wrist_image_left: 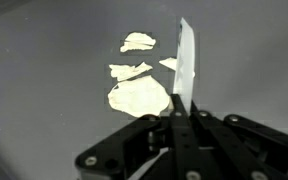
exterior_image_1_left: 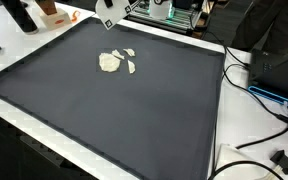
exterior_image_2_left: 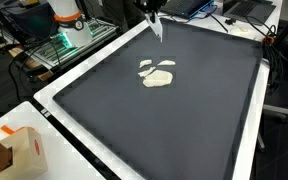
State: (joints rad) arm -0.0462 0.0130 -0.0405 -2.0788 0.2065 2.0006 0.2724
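Note:
My gripper (wrist_image_left: 182,105) is shut on a thin white flat strip (wrist_image_left: 186,60) that sticks out past the fingertips. It hangs above the far edge of a dark mat (exterior_image_1_left: 134,110), high in both exterior views (exterior_image_1_left: 109,10) (exterior_image_2_left: 152,10). Under and beside the strip lie three or so cream-coloured torn scraps: a large rounded scrap (wrist_image_left: 139,97) and smaller scraps (wrist_image_left: 131,71) (wrist_image_left: 138,41). In both exterior views the scraps (exterior_image_1_left: 110,62) (exterior_image_2_left: 157,80) lie clustered on the mat, a little in front of the gripper. The strip hangs apart from them.
The mat (exterior_image_2_left: 184,120) covers a white table. Cables (exterior_image_1_left: 259,90) and dark equipment lie off one side. A cardboard box (exterior_image_2_left: 14,150) stands at a near corner, and a rack with green light (exterior_image_2_left: 59,45) is beyond the table edge.

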